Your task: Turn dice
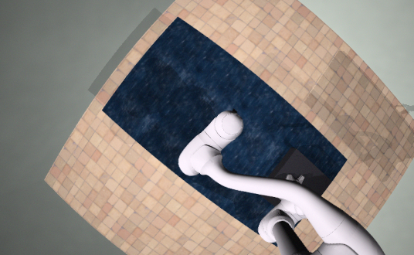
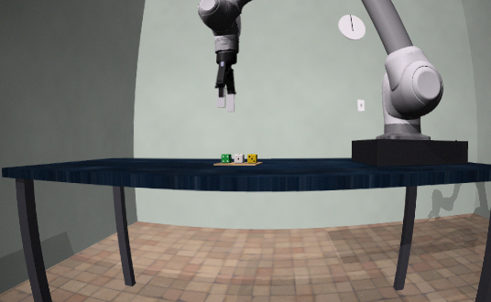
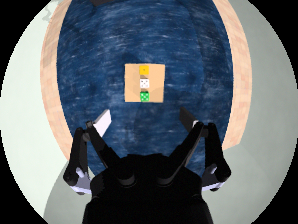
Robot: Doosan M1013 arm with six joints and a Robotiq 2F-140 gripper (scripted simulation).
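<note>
Three dice stand in a row on a small tan mat on the dark blue table: a green die, a white die and a yellow die. In the wrist view the mat lies far below, with the yellow die, the white die and the green die in a line. Their top numbers are too small to read. My gripper hangs high above the dice, open and empty; it also shows in the wrist view. In the overhead view the arm hides the dice and mat.
The arm's black base block stands on the table's right end, also visible from above. The table stands on a tiled floor.
</note>
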